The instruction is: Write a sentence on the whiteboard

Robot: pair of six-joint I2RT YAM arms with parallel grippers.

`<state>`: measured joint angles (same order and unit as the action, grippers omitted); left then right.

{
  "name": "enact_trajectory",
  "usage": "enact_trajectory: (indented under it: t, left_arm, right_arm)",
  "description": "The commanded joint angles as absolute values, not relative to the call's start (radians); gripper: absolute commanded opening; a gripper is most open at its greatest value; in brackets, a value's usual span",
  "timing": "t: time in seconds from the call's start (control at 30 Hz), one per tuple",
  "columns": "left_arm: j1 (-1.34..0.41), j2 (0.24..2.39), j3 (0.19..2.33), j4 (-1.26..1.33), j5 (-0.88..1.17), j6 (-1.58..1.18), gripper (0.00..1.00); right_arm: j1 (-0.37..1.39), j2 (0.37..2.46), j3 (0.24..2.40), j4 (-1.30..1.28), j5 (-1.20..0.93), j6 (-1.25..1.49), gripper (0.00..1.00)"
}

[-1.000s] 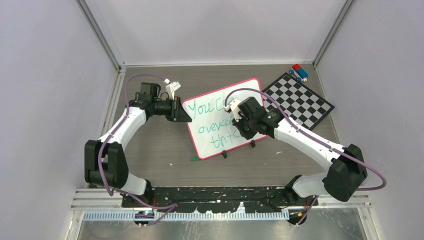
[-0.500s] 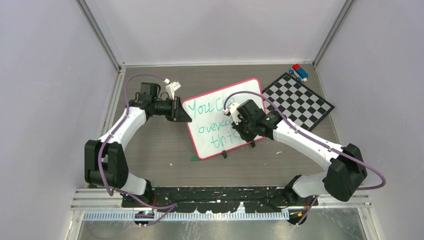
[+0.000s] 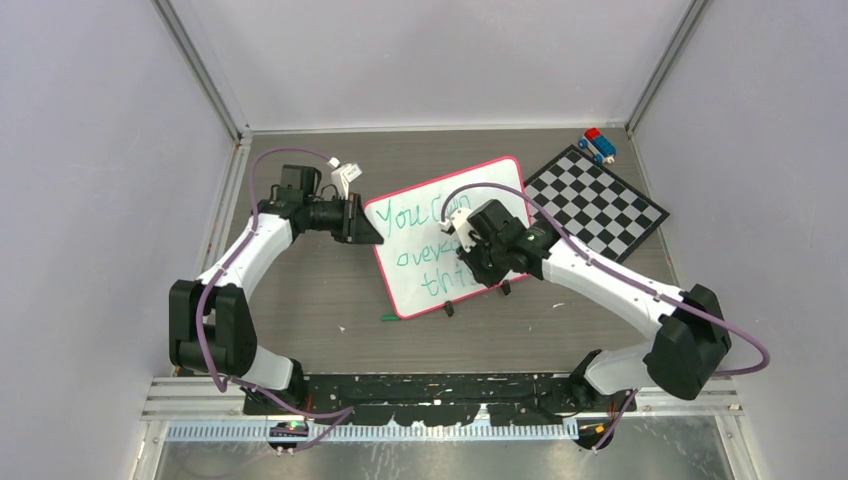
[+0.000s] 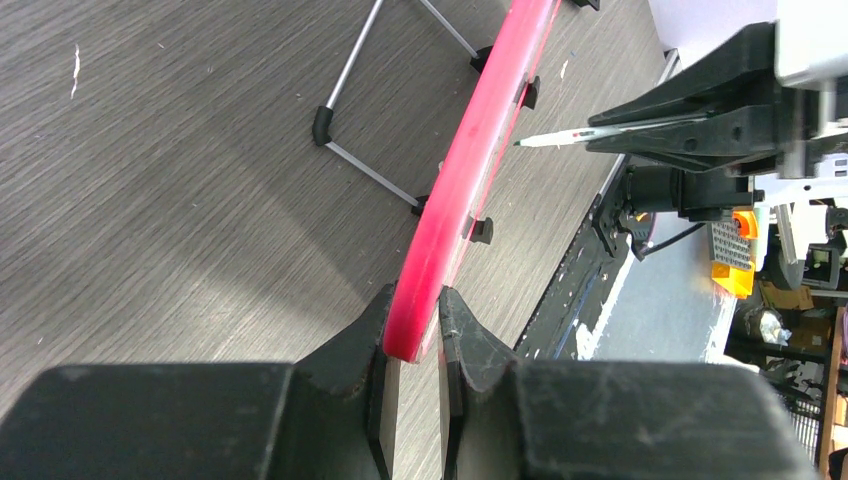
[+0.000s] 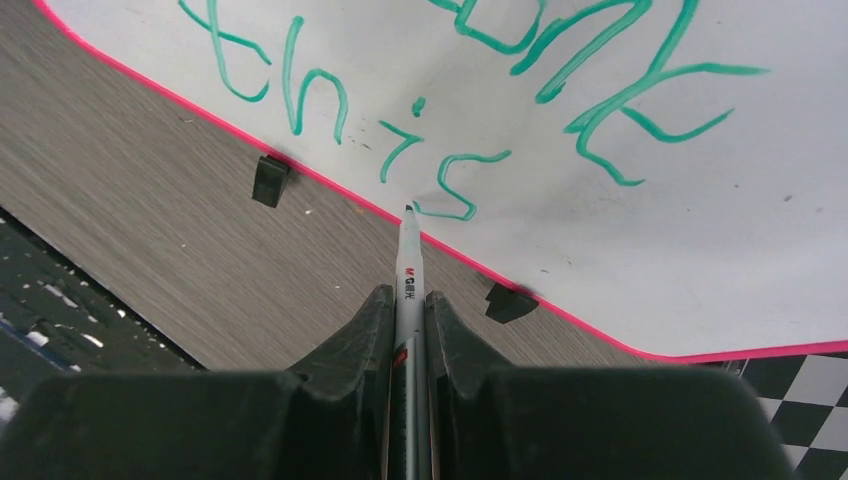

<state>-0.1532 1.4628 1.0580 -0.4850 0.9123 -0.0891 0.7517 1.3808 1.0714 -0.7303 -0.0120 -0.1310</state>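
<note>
The whiteboard, white with a pink rim, sits tilted at the middle of the table. On it is the sentence in green handwriting, partly covered by my right wrist. My left gripper is shut on the board's left rim, one finger on each face. A white and grey marker is pinched in my shut right gripper. Its tip is at the tail of the "s" in "this", close to the board's lower rim. In the left wrist view the marker tip stands a sliver off the surface.
A black-and-white checkered board lies right of the whiteboard, with a red and blue toy behind it. Two black clips stick out of the whiteboard's near edge. A small green piece lies on the table. A wire stand props the board's back.
My right wrist has shifted a little to the left and toward the board's near edge with the marker. The left arm and the board have not moved.
</note>
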Motion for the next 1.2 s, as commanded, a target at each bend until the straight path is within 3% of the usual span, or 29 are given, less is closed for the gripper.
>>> enact_trajectory:
  t: [0.0,0.63,0.97,1.17]
  left_arm:
    - [-0.158,1.461,1.073,-0.503,0.862,-0.055,0.00]
    - [-0.158,1.470,1.074,-0.483,0.864,-0.063,0.00]
    - [-0.161,1.466,1.075,-0.483,0.867,-0.062,0.01]
    - [-0.161,1.431,1.108,-0.534,0.870,-0.026,0.39]
  right_arm:
    - [0.745,1.263,1.082,-0.741,-0.058,-0.138,0.00]
    - [0.694,1.330,1.034,-0.706,0.131,-0.190,0.00]
    - [0.692,1.301,1.094,-0.763,0.055,-0.177,0.00]
    - [0.692,1.238,1.153,-0.821,-0.113,-0.175,0.00]
